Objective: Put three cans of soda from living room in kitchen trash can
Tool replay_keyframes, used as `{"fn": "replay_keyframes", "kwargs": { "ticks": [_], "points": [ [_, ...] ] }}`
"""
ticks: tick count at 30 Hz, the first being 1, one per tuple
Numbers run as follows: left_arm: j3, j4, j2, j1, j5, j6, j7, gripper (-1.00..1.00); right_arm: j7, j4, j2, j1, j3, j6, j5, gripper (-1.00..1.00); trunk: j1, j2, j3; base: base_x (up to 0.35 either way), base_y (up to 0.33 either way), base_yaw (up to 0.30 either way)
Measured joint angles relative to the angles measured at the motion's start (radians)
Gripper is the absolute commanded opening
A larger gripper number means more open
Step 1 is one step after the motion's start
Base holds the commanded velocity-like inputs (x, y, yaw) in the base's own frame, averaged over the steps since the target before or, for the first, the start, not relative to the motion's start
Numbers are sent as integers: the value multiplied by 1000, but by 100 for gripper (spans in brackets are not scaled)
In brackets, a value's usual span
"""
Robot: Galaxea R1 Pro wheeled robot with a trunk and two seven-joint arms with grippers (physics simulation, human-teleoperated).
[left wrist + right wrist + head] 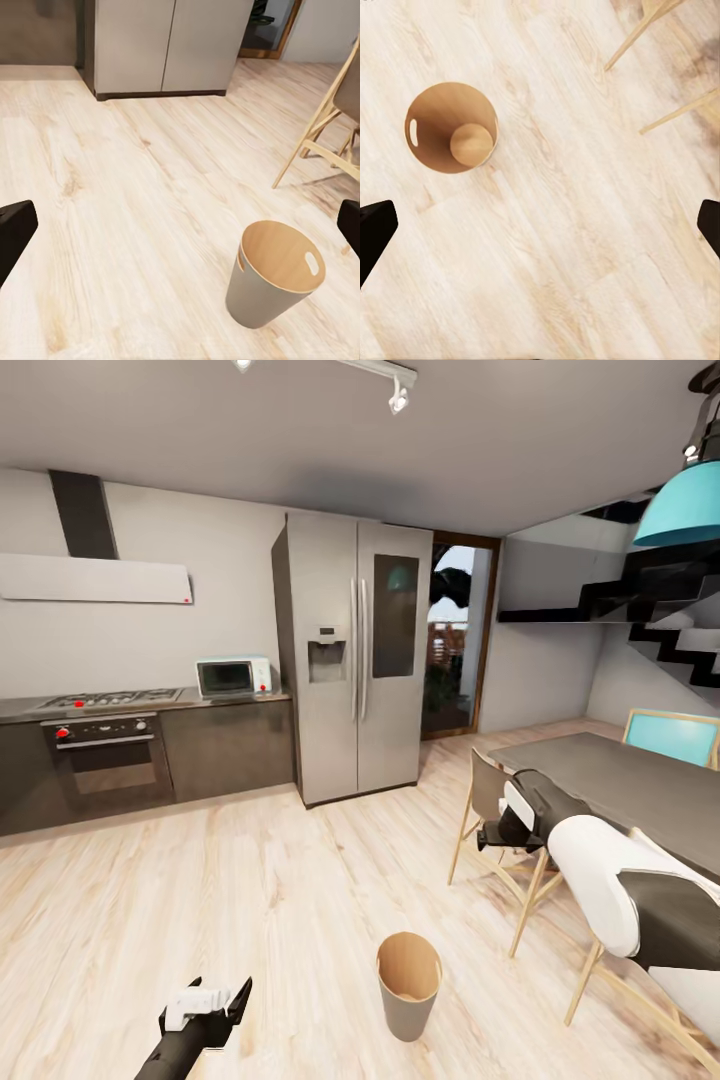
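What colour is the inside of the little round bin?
Coppery brown inside the small round grey-beige bin, clearest in the right wrist view.

The teal lamp [680, 510] is cut by the head view's right edge, the left gripper [215, 1005] by its bottom edge, the fridge [165, 45] by the left wrist view's top, and the microwave [233, 676] buttons are too small to read

A home kitchen with a dining corner. Along the far wall stand a steel double-door fridge [352, 655], a microwave [232, 676] on a dark counter [210, 705], a hob [108, 700] over a built-in oven [105, 755] and a hood [95, 577]. At right are a dining table [610, 775], wooden chairs [500, 820] and black stairs [640, 600]. Pale wood floor [250, 900].
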Motion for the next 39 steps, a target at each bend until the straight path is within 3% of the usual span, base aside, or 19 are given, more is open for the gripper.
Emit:
{"fn": "replay_keyframes", "kwargs": {
  "ticks": [18, 39],
  "points": [
    [0, 0, 0, 0, 0, 0, 1, 100, -2, 12, -2, 1, -2, -54, 19, 100, 0, 0, 0, 275, 131, 0],
    [1, -10, -2, 0, 2, -1, 0, 100, 0, 13, -11, 3, -5, -60, 20, 100, 0, 0, 0, 27, 10, 0]
  ]
}}
